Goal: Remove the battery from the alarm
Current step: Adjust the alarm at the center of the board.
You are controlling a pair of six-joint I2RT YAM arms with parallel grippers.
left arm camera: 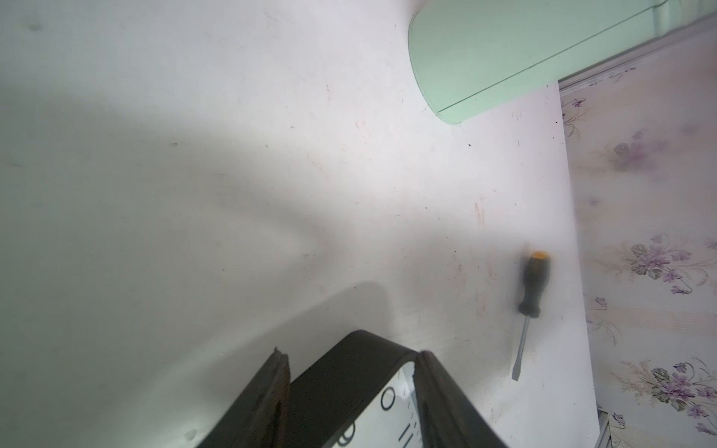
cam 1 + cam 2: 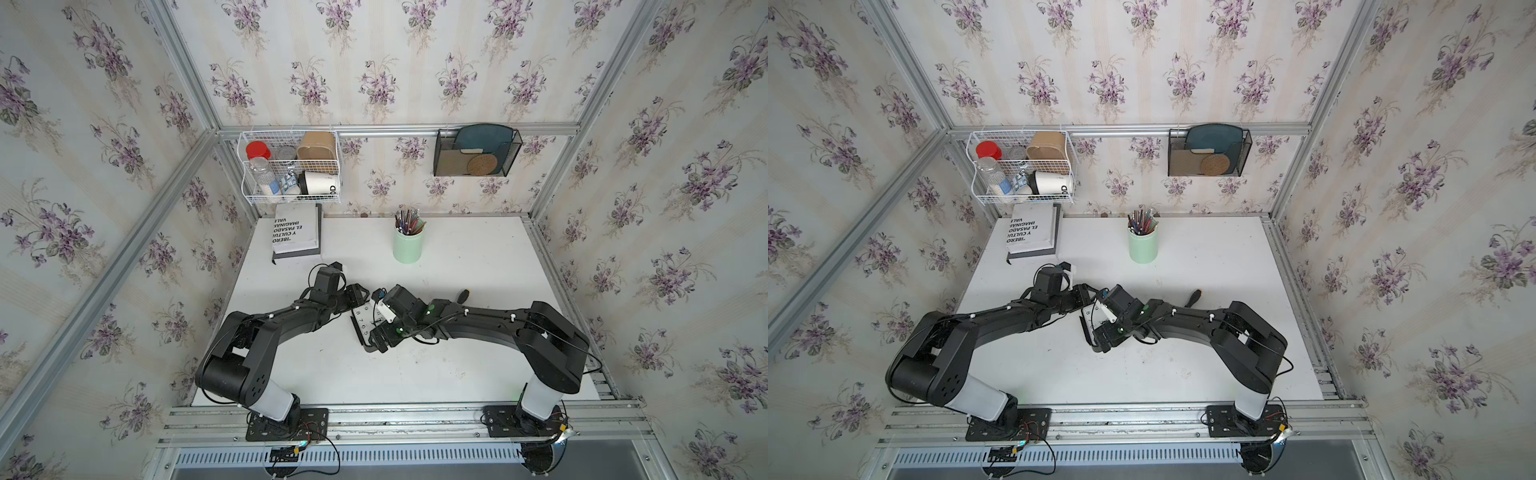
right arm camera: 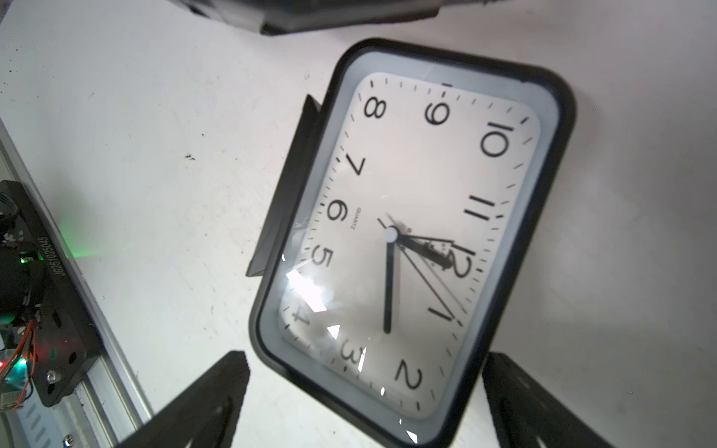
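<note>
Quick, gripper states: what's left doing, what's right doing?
Left gripper: closed on the alarm, gripping it near one corner.
Right gripper: open, one finger on either side of the alarm's end, holding nothing.

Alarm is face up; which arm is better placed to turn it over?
Probably left: the left gripper seems to clamp the alarm; the right gripper is open, fingers apart beside it.

From the alarm (image 2: pixel 362 321) you'll find the screwdriver (image 2: pixel 462 296) to the right, the cup (image 2: pixel 408 246) behind, and the book (image 2: pixel 294 235) behind-left.
</note>
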